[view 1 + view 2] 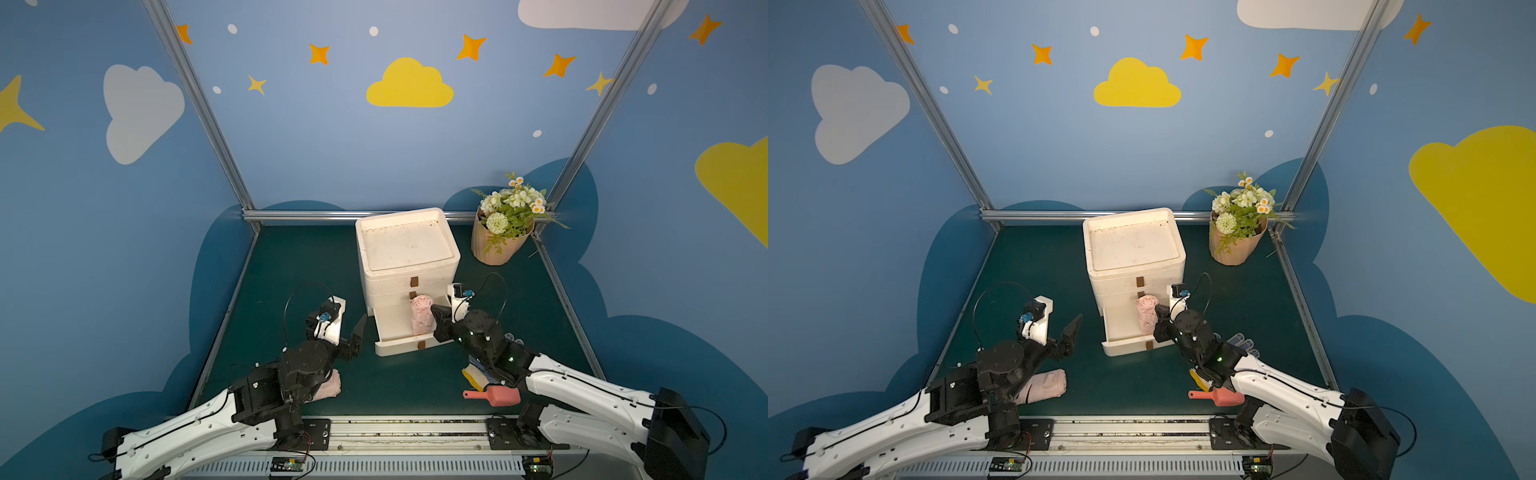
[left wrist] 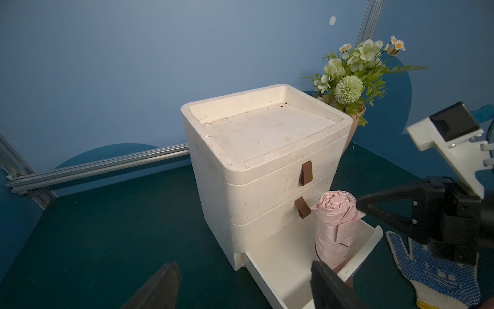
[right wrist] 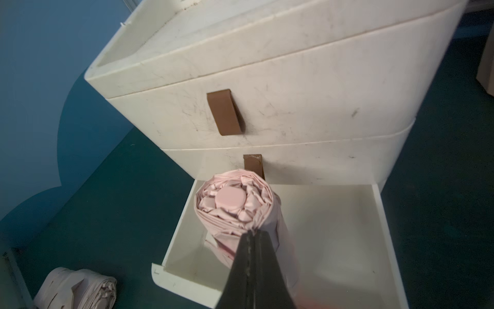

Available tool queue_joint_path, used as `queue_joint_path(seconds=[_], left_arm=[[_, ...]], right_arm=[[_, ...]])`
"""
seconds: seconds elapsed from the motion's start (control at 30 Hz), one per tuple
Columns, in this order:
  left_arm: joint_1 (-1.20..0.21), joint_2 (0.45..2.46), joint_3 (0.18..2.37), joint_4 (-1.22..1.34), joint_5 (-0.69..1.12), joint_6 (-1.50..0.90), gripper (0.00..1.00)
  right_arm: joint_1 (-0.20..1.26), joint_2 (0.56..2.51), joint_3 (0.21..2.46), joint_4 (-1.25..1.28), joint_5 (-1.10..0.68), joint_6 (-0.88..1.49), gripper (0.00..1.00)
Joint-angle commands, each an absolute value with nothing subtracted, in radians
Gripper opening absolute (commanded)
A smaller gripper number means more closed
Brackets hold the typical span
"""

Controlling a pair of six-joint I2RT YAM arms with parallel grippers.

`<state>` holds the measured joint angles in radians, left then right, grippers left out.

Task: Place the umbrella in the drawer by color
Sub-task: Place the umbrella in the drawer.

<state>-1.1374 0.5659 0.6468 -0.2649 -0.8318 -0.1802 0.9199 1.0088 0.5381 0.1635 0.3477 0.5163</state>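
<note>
2 folded umbrellas are shown: a pink umbrella (image 1: 422, 313) is held upright inside the pulled-out bottom drawer (image 1: 399, 348) of a white 3-drawer cabinet (image 1: 407, 249), and a paler umbrella (image 1: 1046, 384) is laid flat on the green tabletop (image 1: 291, 270), partly hidden beneath the left arm in both top views. The right hand (image 3: 251, 235) is closed, with a fold of fabric at the pink umbrella's top edge pinched between its fingers. In the right wrist view the umbrella's round cap is seen just beyond the fingertips, and its lower end is hidden inside the drawer. The 2 upper drawers are shut, each marked by a brown tab. The left hand (image 2: 243, 267) is spread open and nothing is held by it; it is pointed toward the cabinet from the left side and is kept apart from it. A blue-dotted glove (image 2: 438, 273) and a red scoop (image 1: 496, 395) are seen near the right arm, and a pot of flowers (image 1: 498, 245) is placed at the back right corner.
</note>
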Motion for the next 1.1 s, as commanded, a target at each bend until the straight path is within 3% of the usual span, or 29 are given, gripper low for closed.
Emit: queue_joint_path(seconds=[0.0, 0.1, 0.27, 0.6, 0.87, 0.9, 1.0, 1.07], left_arm=[[-1.138, 0.572, 0.644, -0.226, -0.85, -0.189, 0.82], [-1.137, 0.572, 0.642, -0.217, -0.85, -0.189, 0.82], [-1.135, 0.581, 0.644, -0.198, -0.849, -0.187, 0.82], [-1.132, 0.619, 0.666, -0.23, -0.845, -0.225, 0.82], [-1.131, 0.572, 0.636, -0.265, -0.853, -0.258, 0.82], [-1.131, 0.567, 0.631, -0.262, -0.856, -0.259, 0.83], [-1.13, 0.558, 0.623, -0.254, -0.858, -0.258, 0.83], [-1.127, 0.559, 0.623, -0.257, -0.859, -0.258, 0.83]], right_arm=[[0.924, 0.945, 0.53, -0.008, 0.45, 0.619, 0.0], [0.921, 0.923, 0.487, -0.136, 0.52, 0.716, 0.0], [0.92, 0.934, 0.419, -0.109, 0.424, 0.659, 0.0], [0.922, 1.369, 0.667, -0.168, 0.215, 0.641, 0.0], [0.913, 1.344, 0.639, -0.178, 0.345, 0.739, 0.0], [0.911, 1.336, 0.633, -0.179, 0.354, 0.737, 0.03], [0.91, 1.321, 0.641, -0.198, 0.355, 0.7, 0.28], [0.91, 1.309, 0.661, -0.218, 0.34, 0.655, 0.37]])
